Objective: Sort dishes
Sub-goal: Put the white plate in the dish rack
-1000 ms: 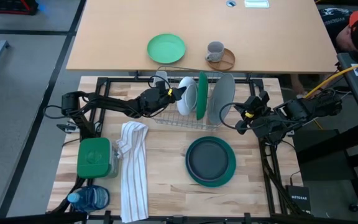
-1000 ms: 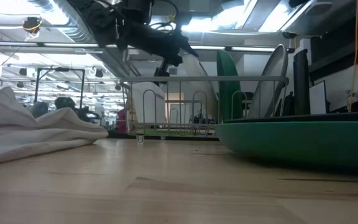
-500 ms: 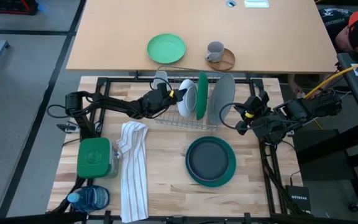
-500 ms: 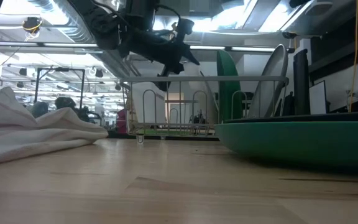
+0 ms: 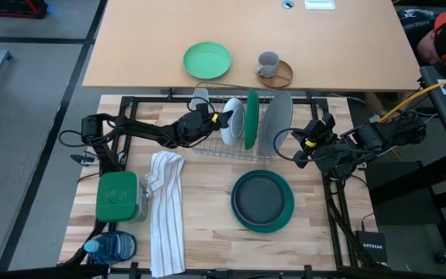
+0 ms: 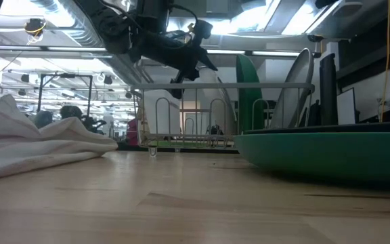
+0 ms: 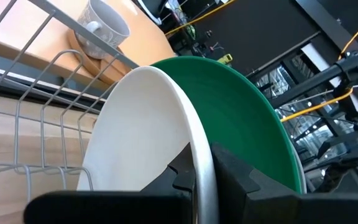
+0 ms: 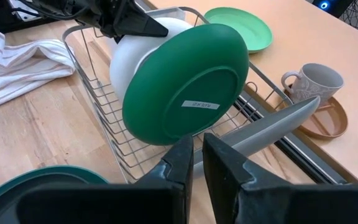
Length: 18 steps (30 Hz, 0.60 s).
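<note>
A wire dish rack [image 5: 207,147] at the table's far side holds three plates on edge: a white one [image 5: 232,120], a dark green one [image 5: 251,120] and a light grey one [image 5: 277,122]. My left gripper [image 5: 221,118] is shut on the white plate. My right gripper [image 5: 286,149] is at the grey plate's near right rim, its fingers close together but not touching it. A charcoal plate [image 5: 262,198] lies on a teal-green plate [image 5: 263,227] on the table in front of the rack. No purple-pink plate shows. My left gripper pinches the white plate's upper rim [image 7: 202,149] between its two fingers, one finger on each face. It comes from the table's left, slanting down. The plate stands tilted in the rack beside the green plate [image 7: 253,124]. My right gripper holds nothing, coming from the table's right. The grey plate stands tilted in the rack.
Beyond the rack, a pale mint plate [image 5: 207,60] and a grey mug [image 5: 268,63] on a brown saucer sit on the far table. A striped towel [image 5: 166,209], a green container [image 5: 117,195] and a blue bottle [image 5: 111,248] lie at the near left.
My left gripper has come down a little, still shut on the white plate. In the low view the plate still stands beside the green plate. My right arm has kept still.
</note>
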Each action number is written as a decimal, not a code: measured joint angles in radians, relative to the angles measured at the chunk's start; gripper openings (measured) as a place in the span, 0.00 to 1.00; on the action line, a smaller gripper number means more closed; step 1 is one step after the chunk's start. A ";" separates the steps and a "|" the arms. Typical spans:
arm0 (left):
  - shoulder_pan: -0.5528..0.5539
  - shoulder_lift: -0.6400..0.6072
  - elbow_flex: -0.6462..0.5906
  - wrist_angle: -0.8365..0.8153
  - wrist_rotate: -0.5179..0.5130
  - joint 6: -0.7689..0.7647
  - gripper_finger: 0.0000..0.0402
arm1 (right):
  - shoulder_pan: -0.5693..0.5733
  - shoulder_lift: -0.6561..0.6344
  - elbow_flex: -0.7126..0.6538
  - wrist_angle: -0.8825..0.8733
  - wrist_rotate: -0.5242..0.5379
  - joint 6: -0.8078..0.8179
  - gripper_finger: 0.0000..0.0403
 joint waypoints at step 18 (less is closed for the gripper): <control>-0.014 0.000 0.000 -0.002 0.000 0.109 0.17 | 0.000 0.000 0.000 0.000 -0.007 0.000 0.10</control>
